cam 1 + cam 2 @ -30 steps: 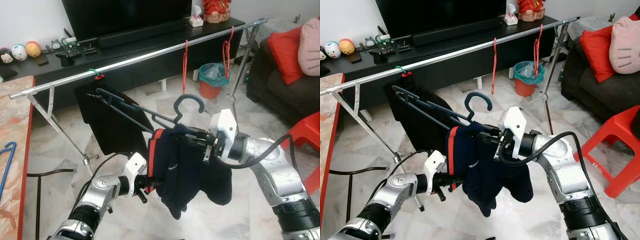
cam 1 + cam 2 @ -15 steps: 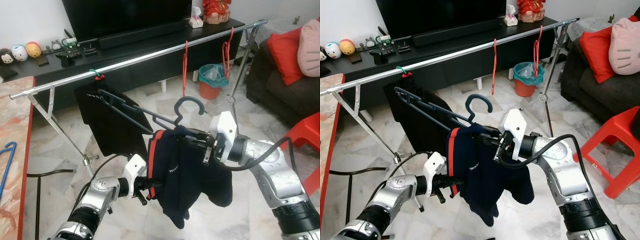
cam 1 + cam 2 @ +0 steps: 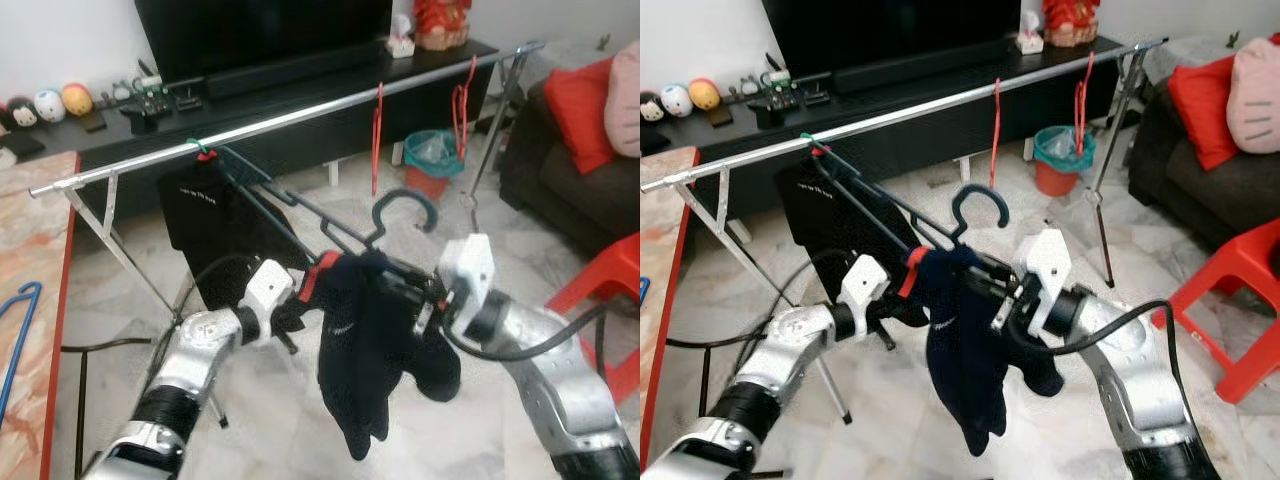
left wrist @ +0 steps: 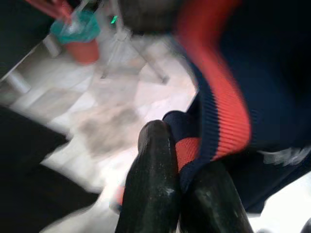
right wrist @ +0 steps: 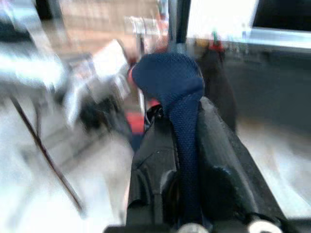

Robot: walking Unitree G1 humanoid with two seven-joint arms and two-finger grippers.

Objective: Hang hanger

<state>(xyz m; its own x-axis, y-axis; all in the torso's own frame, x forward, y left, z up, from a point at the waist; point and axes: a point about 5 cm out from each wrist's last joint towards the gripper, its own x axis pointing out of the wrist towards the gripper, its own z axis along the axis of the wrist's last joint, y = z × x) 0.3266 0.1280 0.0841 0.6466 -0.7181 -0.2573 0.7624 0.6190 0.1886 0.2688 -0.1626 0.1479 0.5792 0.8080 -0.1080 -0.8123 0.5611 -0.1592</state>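
- The dark hanger [image 3: 978,205], draped with a navy garment [image 3: 965,350] edged in red, is sitting near the middle of the head views, below and in front of the metal rail [image 3: 940,105] that is running from the left edge up to the upper right.
- The right gripper [image 3: 415,290] is reaching in from the lower right; in its wrist view its fingers [image 5: 218,160] are pressing together on the navy cloth over the hanger.
- The left gripper [image 3: 290,310] is coming in from the lower left, and its fingers [image 4: 155,184] are pinching the garment's red-trimmed edge.
- A black shirt [image 3: 205,230] is hanging from the rail at centre left on a green-hooked hanger [image 3: 200,150].
- Two red hangers [image 3: 997,120] are dangling from the rail toward the upper right, above a teal bin [image 3: 1055,150].
- A red stool [image 3: 1240,300] is standing at the right edge, below a dark sofa [image 3: 1210,190].
- The wrist views are blurring heavily.
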